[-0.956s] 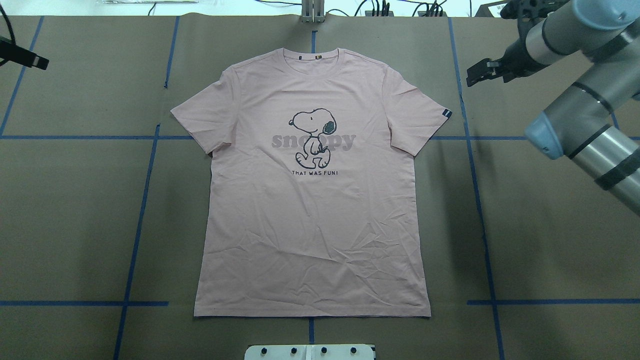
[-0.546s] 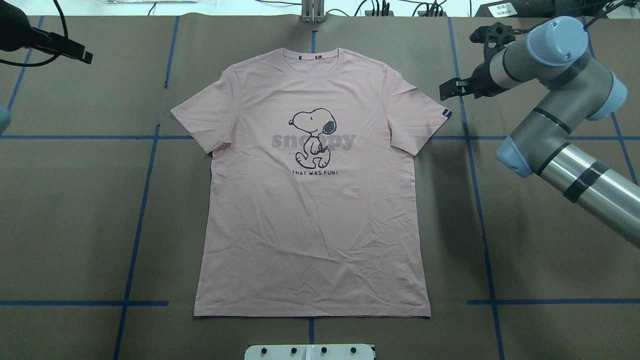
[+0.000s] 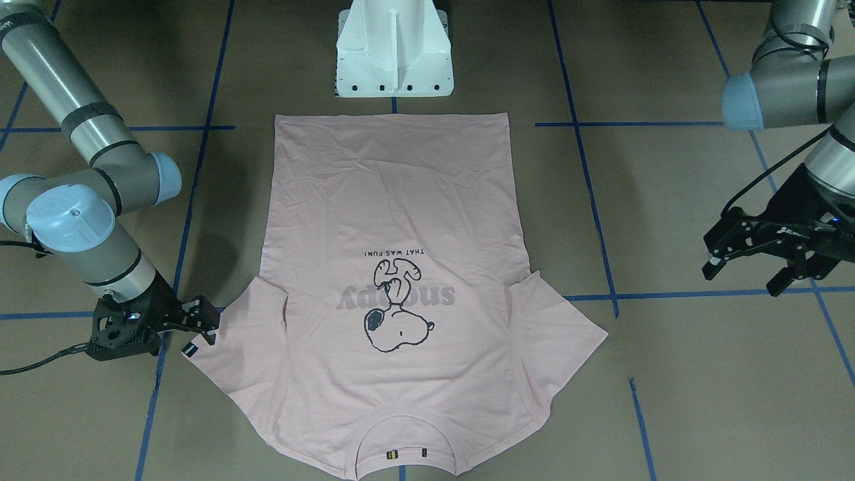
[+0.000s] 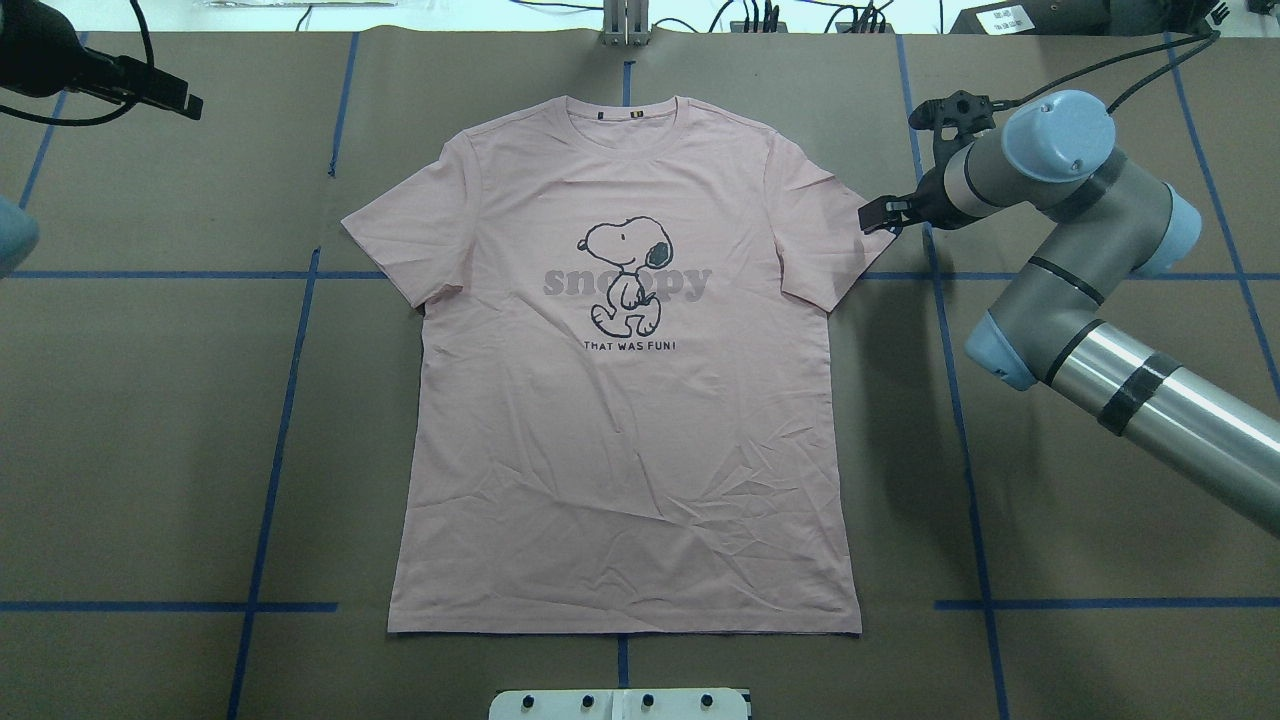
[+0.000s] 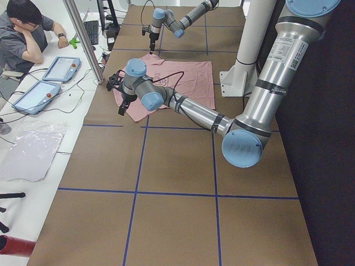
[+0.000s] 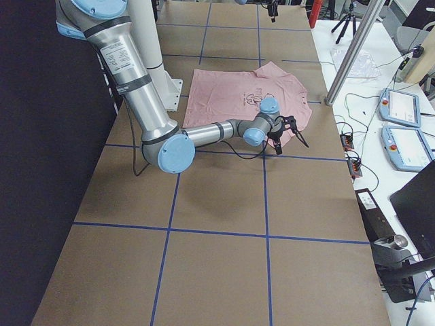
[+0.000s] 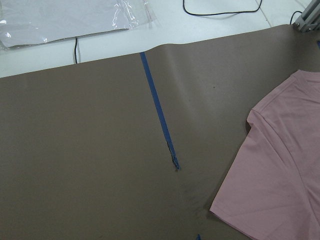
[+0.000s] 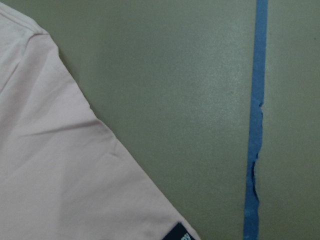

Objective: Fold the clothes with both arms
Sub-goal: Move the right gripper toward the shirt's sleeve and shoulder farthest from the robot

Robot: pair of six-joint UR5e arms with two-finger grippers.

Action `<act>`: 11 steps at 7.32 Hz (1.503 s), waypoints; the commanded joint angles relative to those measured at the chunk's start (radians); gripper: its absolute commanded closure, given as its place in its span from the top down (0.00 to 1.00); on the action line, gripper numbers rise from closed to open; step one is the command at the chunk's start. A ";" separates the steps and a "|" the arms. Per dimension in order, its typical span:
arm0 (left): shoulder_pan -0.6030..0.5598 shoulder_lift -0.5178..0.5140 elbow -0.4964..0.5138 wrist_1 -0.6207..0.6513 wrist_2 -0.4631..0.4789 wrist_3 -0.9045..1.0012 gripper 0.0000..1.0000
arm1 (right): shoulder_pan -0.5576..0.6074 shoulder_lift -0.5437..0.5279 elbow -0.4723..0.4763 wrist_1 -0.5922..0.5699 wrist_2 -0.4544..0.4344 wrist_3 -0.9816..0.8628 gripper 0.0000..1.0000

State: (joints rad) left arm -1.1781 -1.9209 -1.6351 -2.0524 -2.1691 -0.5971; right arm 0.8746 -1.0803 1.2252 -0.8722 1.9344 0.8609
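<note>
The pink T-shirt [image 4: 620, 400] is spread flat and print side up in the middle of the counter [image 4: 150, 400]. Its hem is turned toward the white base [image 3: 394, 53] and its collar toward the far side. Bare brown counter crossed by blue tape lines [image 4: 270, 450] is left open past every edge, so plenty of room is seen on both sides. The right gripper [image 3: 200, 324] is parked right at the outer edge of the sleeve on the robot's right, just beside the little black tag [image 3: 190, 349]. Its jaws are parted and nothing is pinched; whether cloth is touched can't be told. The left gripper [image 3: 745, 274] is held over bare counter well apart from the other sleeve, spread wide and empty.
</note>
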 commanded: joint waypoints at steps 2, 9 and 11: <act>0.000 -0.004 0.003 0.000 0.000 0.000 1.00 | -0.003 0.014 -0.021 -0.002 -0.003 -0.002 0.91; 0.000 -0.003 0.003 0.000 0.000 -0.001 1.00 | 0.000 0.034 -0.023 0.004 -0.002 -0.005 0.00; -0.001 -0.001 -0.006 0.000 0.000 -0.004 1.00 | 0.006 0.049 0.011 0.005 0.011 0.003 0.00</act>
State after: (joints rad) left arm -1.1783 -1.9231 -1.6363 -2.0525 -2.1691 -0.6001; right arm 0.8777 -1.0372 1.2143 -0.8682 1.9384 0.8577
